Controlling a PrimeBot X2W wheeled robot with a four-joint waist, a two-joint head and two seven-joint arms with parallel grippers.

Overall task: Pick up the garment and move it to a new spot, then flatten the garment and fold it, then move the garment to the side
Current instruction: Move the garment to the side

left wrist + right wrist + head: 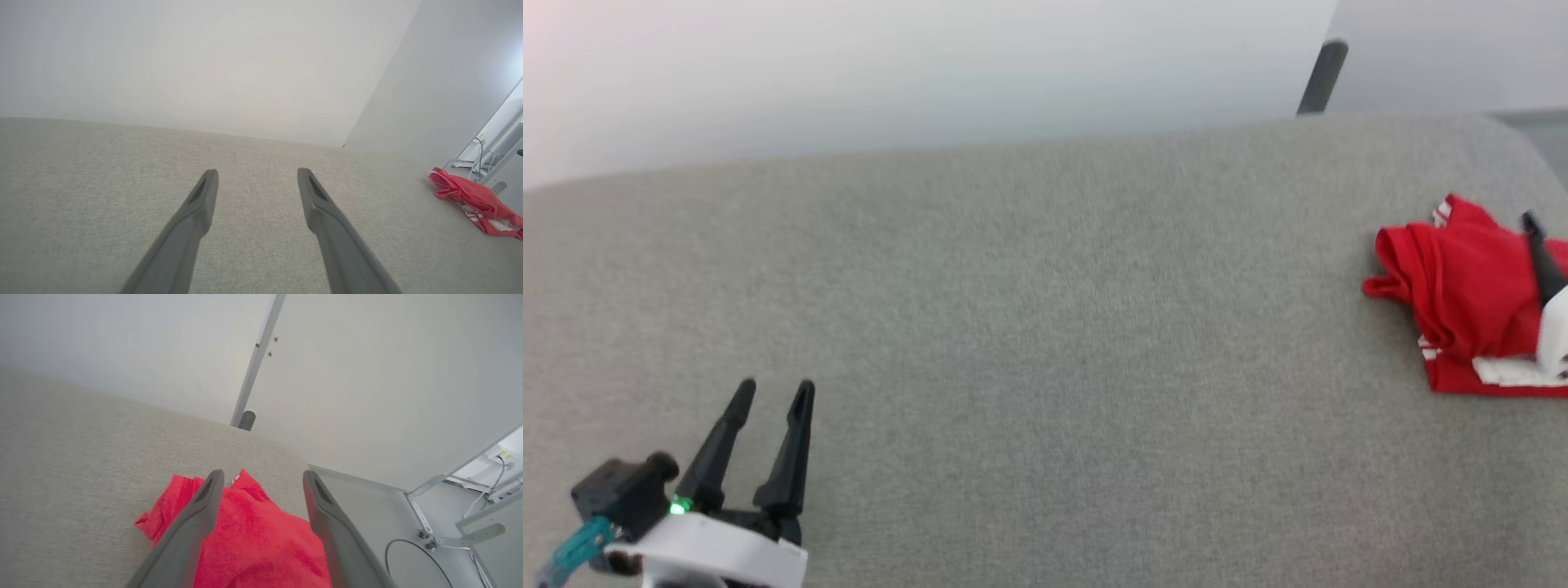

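Left claw [776, 385]: low at the near left of the head view, above the tabletop [1045, 327]. Fingers apart, nothing between them. A green light [678, 506] glows at its base. From the left wrist view the left claw [257, 173] points across bare grey weave toward a white wall [204, 61], and the gap between the fingers is plain.

Right claw [263, 474]: fingers spread wide, clamped on nothing. The right wrist view looks down along them onto the garment [253, 531], which lies under and between the two fingers. I cannot tell whether either finger touches the cloth. In the head view one dark finger [1539, 261] of this claw crosses the garment at the right edge of the picture.

Garment [1462, 286]: a crumpled red heap lying on the tabletop at the far right, near its rounded corner. It is bunched, not flat. Bits of red-and-white striped trim show at the top and at the lower left of the heap, and a white patch [1511, 371] lies along its near edge. In the left wrist view the garment [470, 196] sits well apart from my left claw, off to the right.

Tabletop cover: grey woven fabric.

Around it: a grey post [257, 363] stands just beyond the far edge of the tabletop. A pale floor [367, 506] shows past the rounded corner, with a dark cable [408, 559] looped on it beside metal brackets [425, 531].
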